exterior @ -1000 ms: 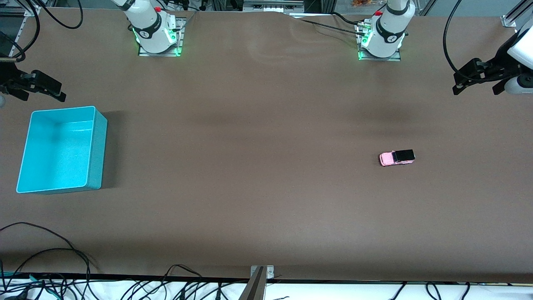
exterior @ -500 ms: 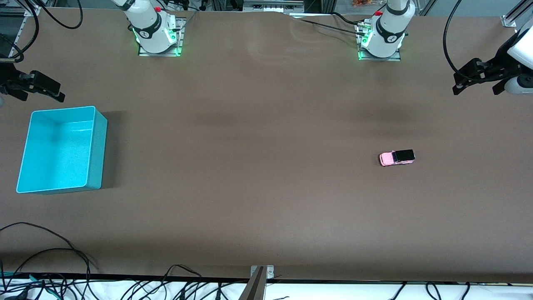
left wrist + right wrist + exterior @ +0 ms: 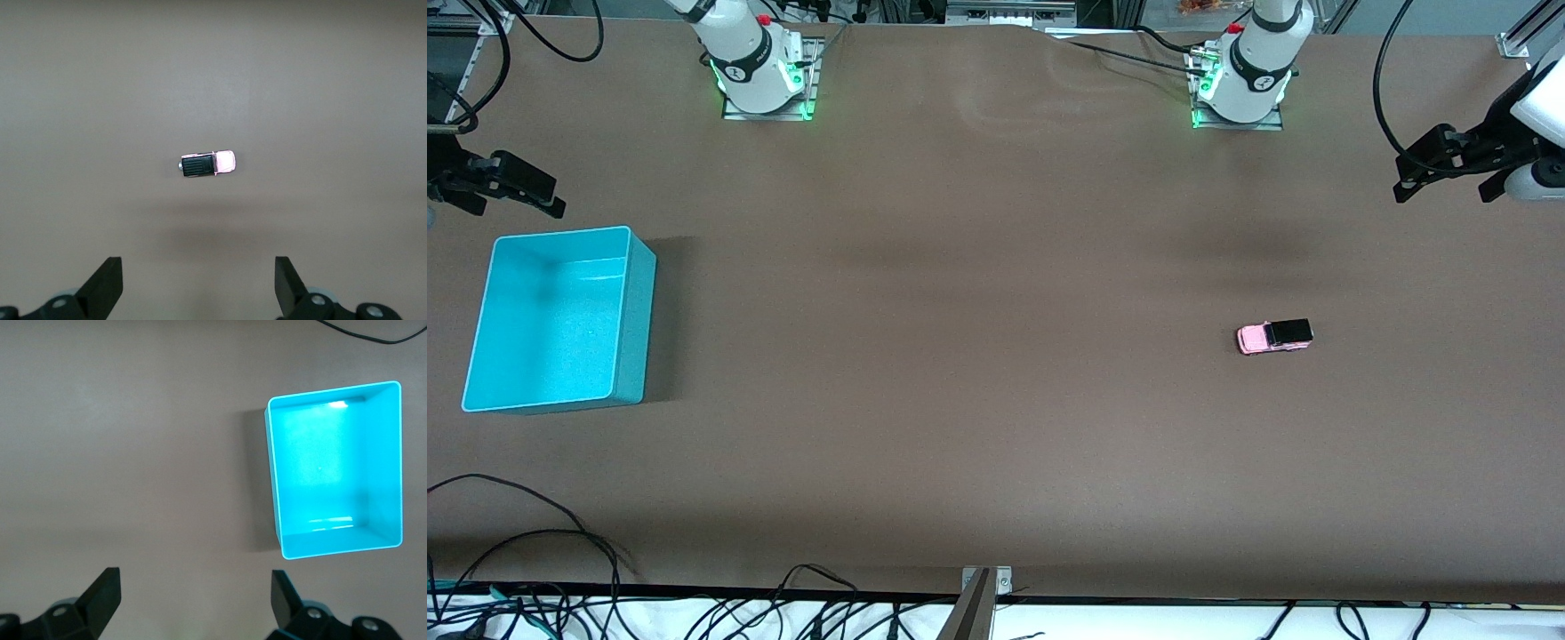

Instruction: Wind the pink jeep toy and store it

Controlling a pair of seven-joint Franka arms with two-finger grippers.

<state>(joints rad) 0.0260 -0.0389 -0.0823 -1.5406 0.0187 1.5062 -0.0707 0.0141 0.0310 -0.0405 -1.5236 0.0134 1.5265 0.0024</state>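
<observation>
**Nothing started yet – jeep untouched**

From my seat: pink jeep toy point(image 3: 1274, 336) sits on the bare counter point(image 3: 978, 356), not wound, not stored. Turquoise bin point(image 3: 560, 318) holds nothing.

Left end effector point(image 3: 1440, 169) hangs up high, toy well below it, fingers spread wide, nothing held. Right end effector point(image 3: 503, 182) waits above the bin, spread too, gripping nothing.

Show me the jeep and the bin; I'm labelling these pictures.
jeep point(image 3: 1274, 336): front view, middle of its body, where pink hood meets black roof.
bin point(image 3: 633, 313): front view, its outer side wall facing the jeep.
</observation>
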